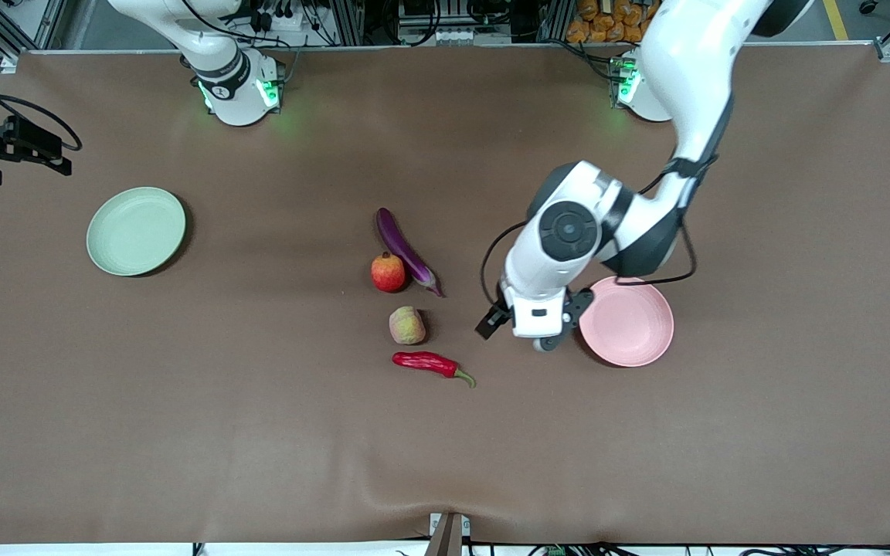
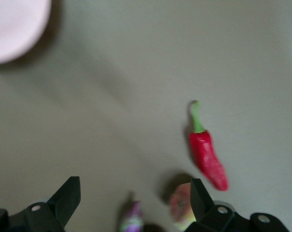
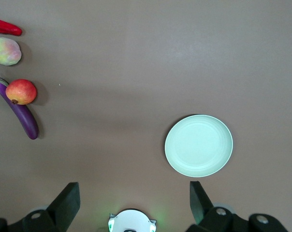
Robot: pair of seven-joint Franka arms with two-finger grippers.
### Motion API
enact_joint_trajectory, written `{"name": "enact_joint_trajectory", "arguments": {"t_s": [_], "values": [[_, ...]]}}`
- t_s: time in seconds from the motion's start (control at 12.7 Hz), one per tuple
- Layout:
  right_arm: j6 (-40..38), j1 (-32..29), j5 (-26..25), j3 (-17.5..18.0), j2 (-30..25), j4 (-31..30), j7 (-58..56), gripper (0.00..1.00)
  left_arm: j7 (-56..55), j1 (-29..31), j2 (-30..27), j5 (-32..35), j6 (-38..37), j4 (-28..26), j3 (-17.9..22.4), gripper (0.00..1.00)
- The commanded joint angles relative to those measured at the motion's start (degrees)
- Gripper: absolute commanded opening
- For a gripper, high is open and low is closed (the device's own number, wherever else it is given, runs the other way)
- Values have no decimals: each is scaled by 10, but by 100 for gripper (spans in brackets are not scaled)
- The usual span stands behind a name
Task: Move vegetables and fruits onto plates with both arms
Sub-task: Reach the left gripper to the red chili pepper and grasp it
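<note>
Brown cloth covers the table (image 1: 182, 401), metal framing along its robot edge. Mid-table, the eggplant (image 1: 405, 249) lies slantwise, stem tip nearer the front camera, the red-orange fruit (image 1: 388, 272) touching it. Nearer lie the peach-like fruit (image 1: 407, 325) and the chili pepper (image 1: 426, 362), its green stem toward the left arm's end. Both the pink plate (image 1: 634, 328) and the green plate (image 1: 136, 231) are bare. Beside the pink plate hangs the left hand (image 2: 135, 195), fingers apart, apparently over bare cloth. At the right arm's end the right hand (image 3: 134, 199) waits, fingers apart.

Colours on the brown table (image 1: 182, 432)
Purple eggplant (image 1: 405, 249), red-orange fruit (image 1: 388, 272), yellow-pink peach (image 1: 407, 325), red chili pepper (image 1: 427, 362) with green stem; pale green plate (image 1: 136, 231), pale pink plate (image 1: 630, 323); white arms banded black
</note>
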Motion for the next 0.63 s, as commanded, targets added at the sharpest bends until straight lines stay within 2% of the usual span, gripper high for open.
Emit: {"name": "enact_joint_trajectory", "arguments": {"t_s": [0.0, 0.16, 0.24, 0.55], "values": [[-6, -4, 1, 3, 4, 5, -7, 100, -90, -66, 64, 11, 74, 22, 47, 100], [-6, -4, 1, 3, 4, 5, -7, 100, -205, -121, 112, 10, 214, 23, 111, 100], [-7, -4, 1, 3, 4, 4, -7, 100, -232, -143, 124, 10, 252, 23, 136, 100], [-7, -2, 1, 3, 4, 4, -7, 100, -239, -155, 144, 8, 272, 31, 144, 100]]}}
